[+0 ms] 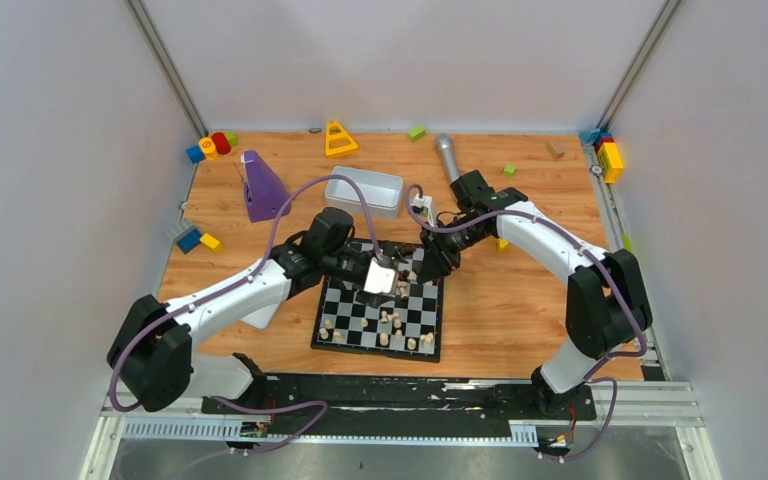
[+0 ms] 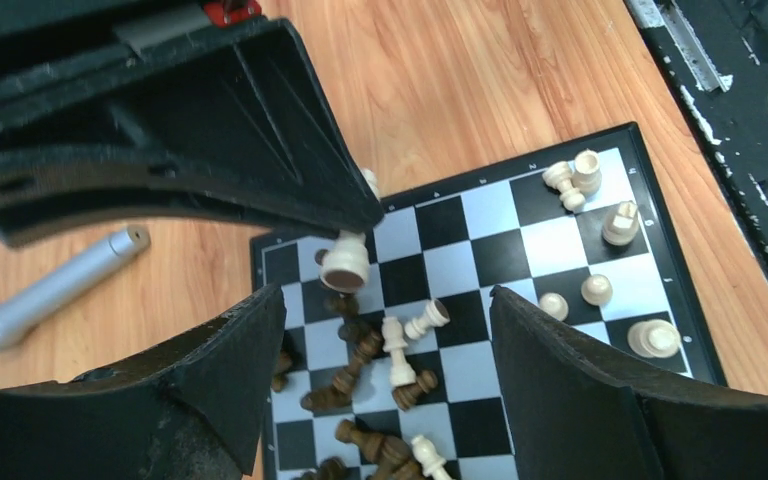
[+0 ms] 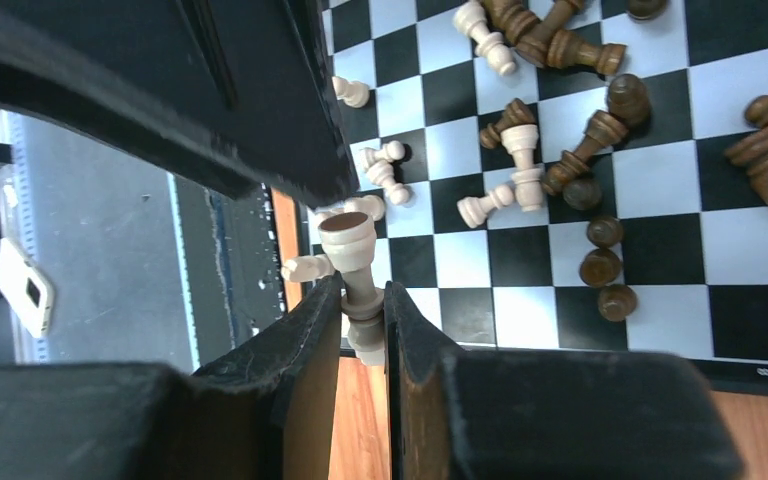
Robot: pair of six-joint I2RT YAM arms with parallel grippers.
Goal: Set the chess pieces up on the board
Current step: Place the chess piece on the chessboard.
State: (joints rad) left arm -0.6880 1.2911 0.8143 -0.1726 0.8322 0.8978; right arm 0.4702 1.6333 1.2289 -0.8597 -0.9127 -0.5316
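The checkered board (image 1: 352, 300) lies between the two arms. Pale chess pieces (image 1: 384, 338) stand along its near rows. In the left wrist view dark pieces (image 2: 352, 377) and a few pale ones (image 2: 397, 352) lie toppled in a heap on the board (image 2: 520, 255). My left gripper (image 2: 385, 300) hangs open above that heap, holding nothing. My right gripper (image 3: 363, 290) is shut on a pale piece (image 3: 348, 240), held base outward over the board's edge (image 3: 740, 360). That same piece (image 2: 345, 262) shows beside the right gripper's finger in the left wrist view. The two grippers sit close together.
A white tray (image 1: 364, 190) stands just behind the board, with a purple wedge (image 1: 261, 187) to its left. A silver cylinder (image 1: 447, 157) lies at the back. A yellow cone (image 1: 339, 139) and coloured toy blocks (image 1: 210, 146) sit along the far edge and corners.
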